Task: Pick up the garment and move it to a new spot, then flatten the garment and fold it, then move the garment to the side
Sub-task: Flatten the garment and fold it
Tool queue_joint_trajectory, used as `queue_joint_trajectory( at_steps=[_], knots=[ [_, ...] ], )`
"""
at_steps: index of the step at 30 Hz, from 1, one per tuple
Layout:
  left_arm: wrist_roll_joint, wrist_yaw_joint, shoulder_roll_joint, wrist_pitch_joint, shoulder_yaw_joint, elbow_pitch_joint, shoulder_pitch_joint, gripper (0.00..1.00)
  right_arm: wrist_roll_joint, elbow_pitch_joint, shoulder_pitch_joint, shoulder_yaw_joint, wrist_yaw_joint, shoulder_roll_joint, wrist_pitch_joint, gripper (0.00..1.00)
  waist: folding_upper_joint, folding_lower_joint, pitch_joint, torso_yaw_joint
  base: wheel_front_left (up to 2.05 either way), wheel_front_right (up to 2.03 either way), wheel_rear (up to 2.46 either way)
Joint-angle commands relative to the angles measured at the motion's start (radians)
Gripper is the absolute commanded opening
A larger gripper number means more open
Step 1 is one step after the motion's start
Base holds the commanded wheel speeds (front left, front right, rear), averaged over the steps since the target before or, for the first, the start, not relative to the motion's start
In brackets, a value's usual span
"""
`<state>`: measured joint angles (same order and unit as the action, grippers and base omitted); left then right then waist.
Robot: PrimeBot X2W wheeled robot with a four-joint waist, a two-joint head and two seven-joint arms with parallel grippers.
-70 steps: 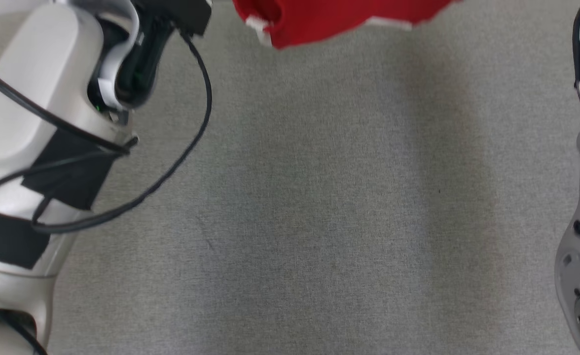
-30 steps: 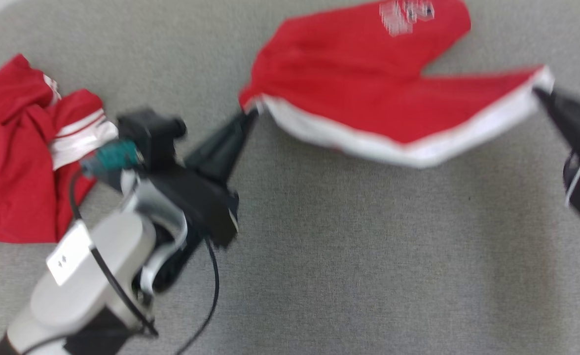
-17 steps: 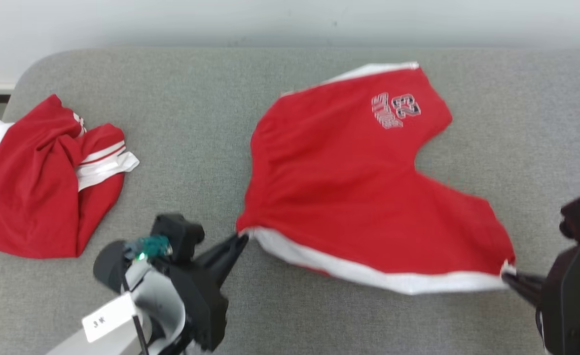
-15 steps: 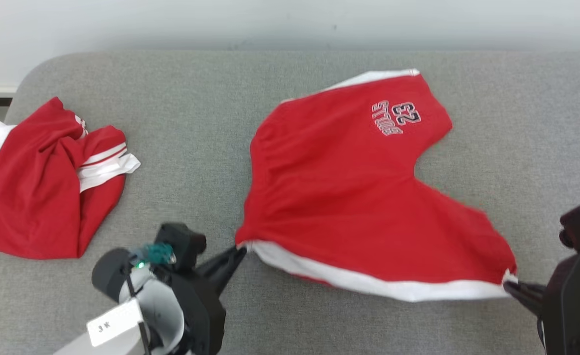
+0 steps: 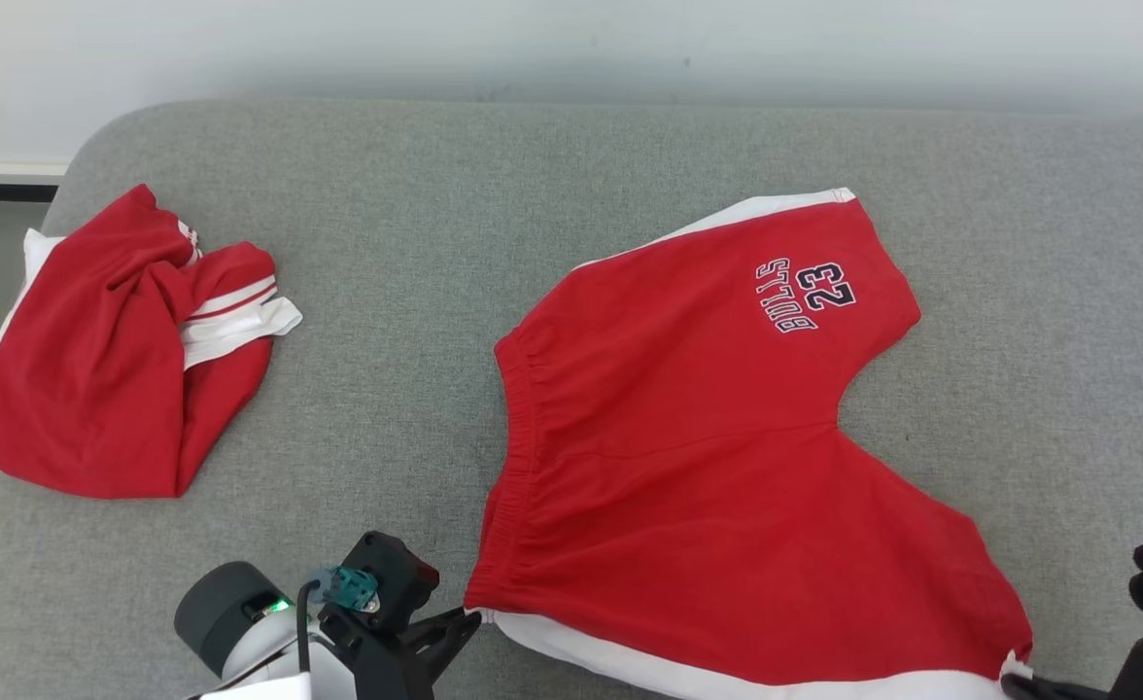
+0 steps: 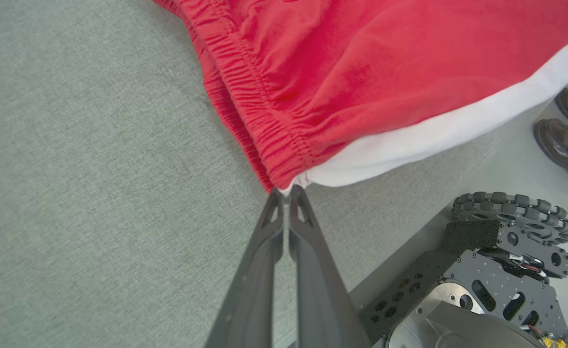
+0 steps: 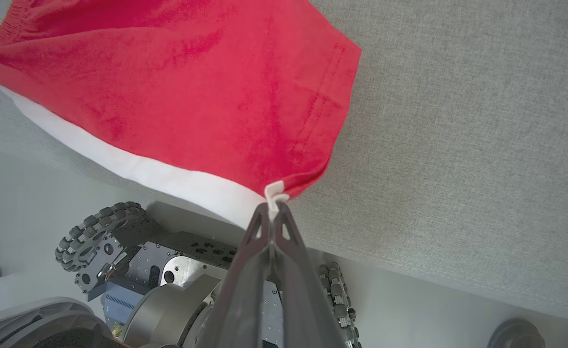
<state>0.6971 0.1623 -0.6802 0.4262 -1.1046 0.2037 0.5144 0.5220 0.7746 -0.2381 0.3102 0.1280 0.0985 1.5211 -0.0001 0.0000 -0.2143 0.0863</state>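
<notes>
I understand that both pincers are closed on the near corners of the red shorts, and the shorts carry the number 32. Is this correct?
Not quite: the number is 23, as the head view shows. The rest stands: the left pincer and the right pincer are each closed on a near corner of the red shorts.

**Garment, spread out.** We show the red shorts [image 5: 708, 467] lying open on the grey padded surface [image 5: 435, 194], right of its middle. We mark the gathered elastic waistband [image 5: 518, 457] at the left, with both legs pointing right and parted by a notch. A white side stripe [image 5: 756, 209] runs along the far edge and another along the near edge, which is drawn taut between its two corners. Dark "BULLS 23" lettering [image 5: 805, 295] sits on the far leg.
</notes>
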Motion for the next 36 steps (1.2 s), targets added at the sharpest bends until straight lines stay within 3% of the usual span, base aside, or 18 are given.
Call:
queue_joint_trajectory(
  at_steps=[1, 6, 11, 23, 29, 36],
  knots=[
    [0.0, 0.006, -0.01, 0.005, 0.004, 0.016, -0.011, 0.0, 0.009, 0.019, 0.002, 0.008, 0.005, -0.004, -0.002, 0.0, 0.0001, 0.0, -0.005, -0.001, 0.0, 0.0, 0.0],
    [0.035, 0.028, 0.018, 0.002, 0.04, 0.074, 0.017, 0.0, 0.046, 0.052, 0.08, 0.005, 0.005, -0.011, -0.055, 0.0, 0.0001, 0.0, -0.021, -0.004, 0.0, 0.0, 0.0],
    [0.052, 0.039, 0.074, 0.043, 0.068, 0.064, 0.094, 0.0, 0.035, -0.003, 0.218, -0.014, 0.005, 0.031, -0.1, 0.0, 0.0001, 0.0, -0.038, 0.002, 0.0, 0.0, 0.0],
    [0.076, 0.11, 0.26, 0.064, 0.157, -0.073, 0.262, 0.0, 0.017, -0.264, 0.552, -0.085, 0.004, 0.149, -0.254, 0.0, 0.0001, 0.0, -0.099, 0.046, 0.0, 0.0, 0.0],
    [0.08, 0.123, 0.34, 0.015, 0.195, -0.184, 0.317, 0.0, -0.034, -0.422, 0.669, -0.139, 0.004, 0.238, -0.419, 0.0, 0.0001, 0.0, -0.137, 0.066, 0.0, 0.0, 0.0],
    [0.082, 0.124, 0.403, -0.044, 0.232, -0.307, 0.371, 0.0, -0.088, -0.593, 0.789, -0.206, 0.004, 0.272, -0.587, 0.0, 0.0001, 0.0, -0.175, 0.073, 0.0, 0.0, 0.0]
  ],
)
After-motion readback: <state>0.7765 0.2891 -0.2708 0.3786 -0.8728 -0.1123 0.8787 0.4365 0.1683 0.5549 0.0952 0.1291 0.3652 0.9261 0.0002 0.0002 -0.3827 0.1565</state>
